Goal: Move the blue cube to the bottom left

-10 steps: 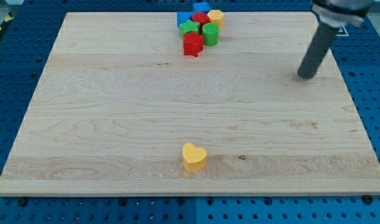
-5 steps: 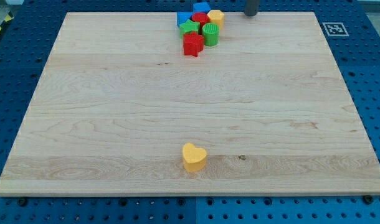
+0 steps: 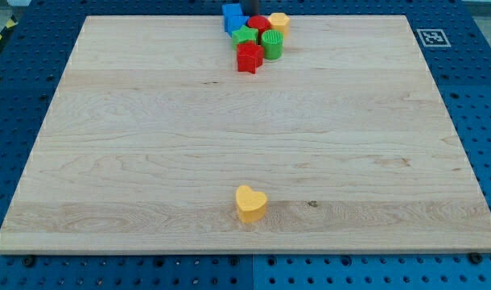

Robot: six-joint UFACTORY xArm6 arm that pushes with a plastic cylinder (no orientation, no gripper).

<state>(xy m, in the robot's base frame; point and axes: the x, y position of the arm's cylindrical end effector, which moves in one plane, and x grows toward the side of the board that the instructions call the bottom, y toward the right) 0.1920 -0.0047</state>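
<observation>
The blue cube [image 3: 231, 10] sits at the board's top edge, at the upper left of a cluster of blocks. A second blue block [image 3: 237, 24] touches it from below. A dark sliver of my rod shows at the view's top edge, with my tip [image 3: 252, 9] just right of the blue cube, touching or almost touching it. Most of the rod is out of view.
The cluster also holds a red round block [image 3: 260, 23], a yellow block [image 3: 278, 20], a green star [image 3: 245, 35], a green cylinder [image 3: 272, 43] and a red star [image 3: 249, 58]. A yellow heart [image 3: 250, 203] lies near the wooden board's [image 3: 133, 161] bottom middle.
My rod moved from the board's right side up and to the left along the top edge. The blue cube has slid left, from beside the yellow block to above the other blue block.
</observation>
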